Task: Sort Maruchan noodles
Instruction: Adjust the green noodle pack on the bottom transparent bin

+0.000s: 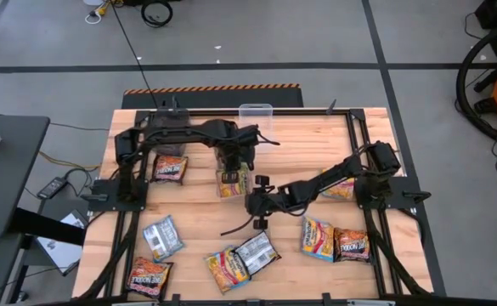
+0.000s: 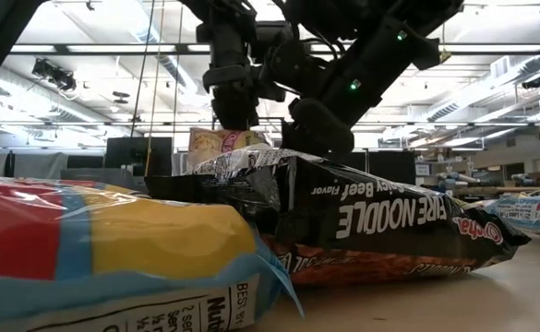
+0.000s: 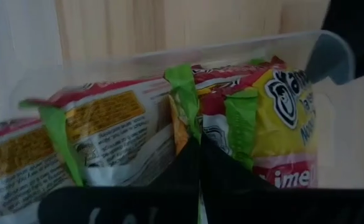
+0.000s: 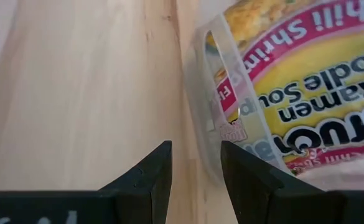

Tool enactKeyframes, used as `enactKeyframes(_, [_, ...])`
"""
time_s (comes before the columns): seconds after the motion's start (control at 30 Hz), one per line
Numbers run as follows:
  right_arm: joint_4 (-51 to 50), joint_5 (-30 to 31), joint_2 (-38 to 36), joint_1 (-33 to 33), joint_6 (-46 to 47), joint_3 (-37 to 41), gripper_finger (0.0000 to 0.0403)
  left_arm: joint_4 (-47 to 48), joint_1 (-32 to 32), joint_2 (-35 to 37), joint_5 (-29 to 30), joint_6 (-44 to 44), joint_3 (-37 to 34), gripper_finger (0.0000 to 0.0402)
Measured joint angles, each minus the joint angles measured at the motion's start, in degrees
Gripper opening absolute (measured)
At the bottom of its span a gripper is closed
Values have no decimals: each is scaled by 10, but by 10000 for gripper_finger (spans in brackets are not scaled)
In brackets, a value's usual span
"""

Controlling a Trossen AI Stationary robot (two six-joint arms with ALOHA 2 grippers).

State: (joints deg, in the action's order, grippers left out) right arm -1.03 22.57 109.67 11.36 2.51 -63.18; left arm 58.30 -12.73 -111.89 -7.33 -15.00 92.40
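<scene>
Left claw (image 1: 232,174) sits over the clear bin (image 3: 331,53) near the tabletop (image 1: 299,161) centre, fingers pinched fully together with nothing visibly between them. In its wrist view they meet as one dark wedge right against the yellow-green packets (image 3: 281,118) standing on edge in that bin. Whether a packet corner is caught I can't tell (the wedge hides its own tip).

Right claw (image 1: 256,204) hovers just right of and nearer than the left one, jaws partly apart, empty, w/ bare wood between the fingers and the bin's wall just beside them.

Rest of the noodles lie loose: a blue-silver packet (image 1: 162,236) and a dark packet (image 1: 149,276) near left, a mixed pair (image 1: 241,257) near centre, two more (image 1: 336,240) near right, others far left and far right under the arms.

Risks, as I judge them:
- both claws crowd one bin, so the arms could clash if either swings
- lifting the shut claw may snag a wrapper & drag the packet or tip the light bin
- upright packets could flop over.
</scene>
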Motion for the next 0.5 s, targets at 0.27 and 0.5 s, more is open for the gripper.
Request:
enactKeyframes(0.27, [0, 6, -1, -13, -2, 0, 145, 37, 10, 28, -2, 30, 0, 2])
enactKeyframes(0.5, [9, 16, -2, -24, -12, 0, 145, 47, 18, 58, 19, 43, -1, 1])
